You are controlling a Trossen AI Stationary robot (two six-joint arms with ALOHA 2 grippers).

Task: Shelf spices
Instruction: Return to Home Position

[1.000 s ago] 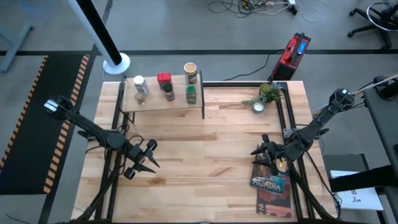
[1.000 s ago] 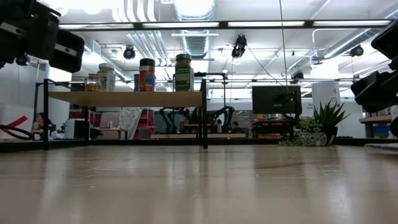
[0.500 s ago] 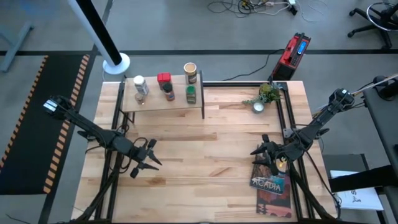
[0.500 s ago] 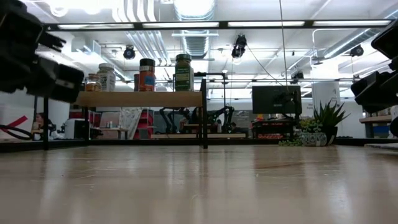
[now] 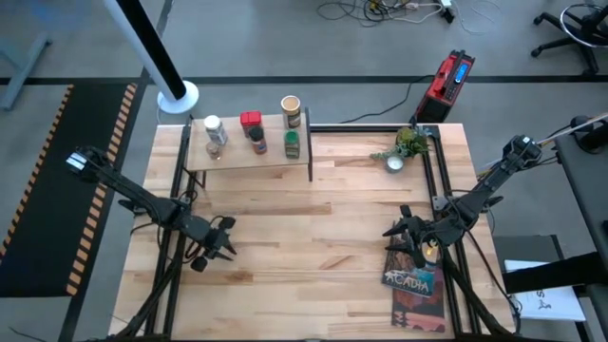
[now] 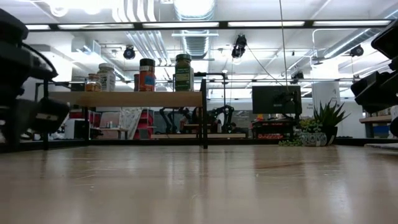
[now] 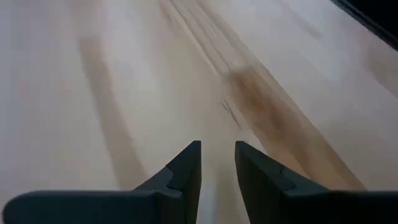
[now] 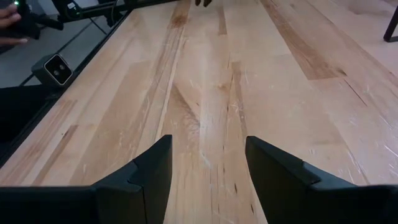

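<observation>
High view: spices (image 5: 253,132) stand on the shelf (image 5: 237,154), well apart from the nearly closed, empty left gripper (image 5: 226,237).

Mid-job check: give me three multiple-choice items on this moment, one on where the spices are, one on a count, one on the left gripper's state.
1. Where do the spices stand?
A. on the shelf
B. on the book
C. on the floor
2. How many containers are up there?
A. three
B. six
C. seven
3. The left gripper is:
A. clamped on a jar
B. holding a book
C. empty, fingers close together over bare table

Key: 1 A, the high view shows them on the platform; 2 B, six counted from above; 3 C, the left wrist view shows nothing between the fingers.
</observation>
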